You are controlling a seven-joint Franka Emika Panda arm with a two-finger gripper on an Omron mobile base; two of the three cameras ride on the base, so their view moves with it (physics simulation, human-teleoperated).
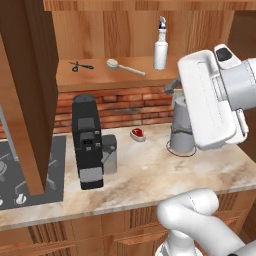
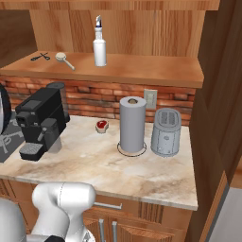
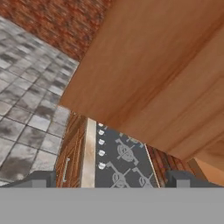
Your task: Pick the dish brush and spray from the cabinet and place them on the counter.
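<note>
Both base views overlook the counter (image 1: pixel 150 175) from the front; hand view faces elsewhere.

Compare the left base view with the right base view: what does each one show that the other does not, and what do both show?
The left base view: more of the stovetop beside the counter.

Only the right base view: the grey toaster and the wall outlet.

Both: the spray, the dish brush and black scissors on the cabinet shelf, plus the coffee machine, the small red item and the paper towel roll on the counter.

Home kitchen: marbled counter (image 2: pixel 156 179), brick backsplash (image 2: pixel 94 97), coffee machine (image 2: pixel 40 120), toaster (image 2: pixel 166 132), stovetop (image 3: pixel 122 159), wooden cabinet (image 1: pixel 25 75).
</note>
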